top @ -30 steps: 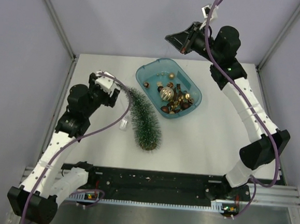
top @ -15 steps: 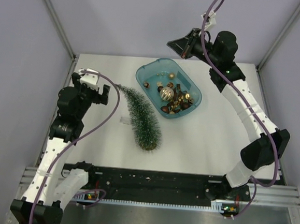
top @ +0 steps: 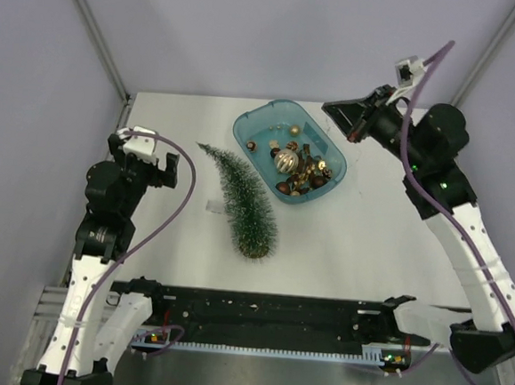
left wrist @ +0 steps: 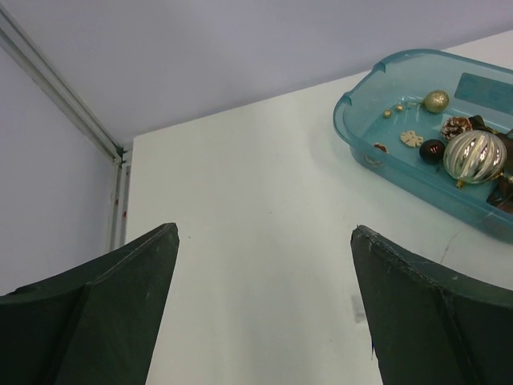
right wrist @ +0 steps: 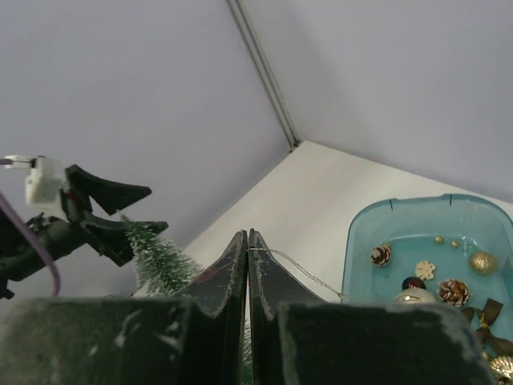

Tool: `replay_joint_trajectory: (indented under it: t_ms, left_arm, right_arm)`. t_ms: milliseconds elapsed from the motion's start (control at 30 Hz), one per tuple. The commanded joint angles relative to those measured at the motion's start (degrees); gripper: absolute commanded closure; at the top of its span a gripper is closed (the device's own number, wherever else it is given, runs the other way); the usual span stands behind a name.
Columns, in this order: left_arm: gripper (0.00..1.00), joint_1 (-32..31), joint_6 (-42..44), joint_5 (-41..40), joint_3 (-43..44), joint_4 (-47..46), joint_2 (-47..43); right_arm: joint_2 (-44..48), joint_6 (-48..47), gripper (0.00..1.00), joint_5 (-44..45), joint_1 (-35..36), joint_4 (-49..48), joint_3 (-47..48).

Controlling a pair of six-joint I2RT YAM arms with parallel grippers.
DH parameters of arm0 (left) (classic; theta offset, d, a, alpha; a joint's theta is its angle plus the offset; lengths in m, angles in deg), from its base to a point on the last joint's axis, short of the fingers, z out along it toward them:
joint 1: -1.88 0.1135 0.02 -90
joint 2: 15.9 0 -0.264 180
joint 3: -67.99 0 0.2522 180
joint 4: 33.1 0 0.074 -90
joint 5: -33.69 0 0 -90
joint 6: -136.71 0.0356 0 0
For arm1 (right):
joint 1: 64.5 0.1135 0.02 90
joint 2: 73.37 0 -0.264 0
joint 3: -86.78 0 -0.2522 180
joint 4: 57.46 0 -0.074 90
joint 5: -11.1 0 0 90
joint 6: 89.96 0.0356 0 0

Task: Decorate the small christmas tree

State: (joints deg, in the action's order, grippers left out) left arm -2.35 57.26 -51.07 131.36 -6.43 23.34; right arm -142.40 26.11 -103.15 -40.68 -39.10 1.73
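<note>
L gripper (left wrist: 264, 231) wide, empty; R gripper (right wrist: 248, 234) pinched shut; small christmas tree (top: 243, 200) standing upright.

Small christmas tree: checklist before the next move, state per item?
1. Small christmas tree upright: ok. It stands on its base on the table, with its tip toward the back left.
2. Left gripper open and empty: ok. Its jaws are wide with nothing between them.
3. Left gripper clear of the tree: ok. It sits apart, left of the tip.
4. Right gripper holding something: ok. The jaws are shut and a thin thread runs from the tips.
5. Ornaments inside the teal tray: ok.
</note>
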Motion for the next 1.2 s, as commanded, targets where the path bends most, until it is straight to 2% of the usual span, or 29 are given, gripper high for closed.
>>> replay_joint_trajectory:
  t_ms: [0, 33, 333, 500, 667, 933, 1167]
  left_arm:
    - [0.04, 0.5, -1.1, 3.2, 2.7, 3.6, 0.1]
    - [0.01, 0.5, -0.6, 4.9, 3.4, 4.6, -0.2]
    - [0.01, 0.5, 6.9, 25.0, 9.3, 12.7, -5.5]
    - [0.01, 0.5, 8.4, 31.7, 12.5, 15.5, -7.4]
    - [0.01, 0.5, 7.0, 36.2, 14.6, 16.1, -8.0]
    - [0.01, 0.5, 1.1, 50.9, 16.0, 15.0, -5.9]
    - [0.01, 0.3, -1.7, 55.2, 16.6, 12.2, -3.6]
  right_arm:
    - [8.4, -1.5, 1.0, 0.6, -0.5, 2.2, -3.1]
    - [9.8, -1.3, 1.0, 0.3, -0.6, 2.9, -3.8]
    - [22.4, -2.6, 1.0, -4.0, -0.6, 12.6, -8.9]
    - [27.5, -3.0, 1.0, -9.2, -0.5, 16.9, -9.4]
    - [29.8, -2.1, 1.0, -18.3, -0.5, 18.8, -6.6]
    - [29.7, 2.9, 1.0, -28.9, -0.5, 14.0, -4.5]
    - [28.6, 9.1, 1.0, -34.3, -0.5, 4.3, -8.7]
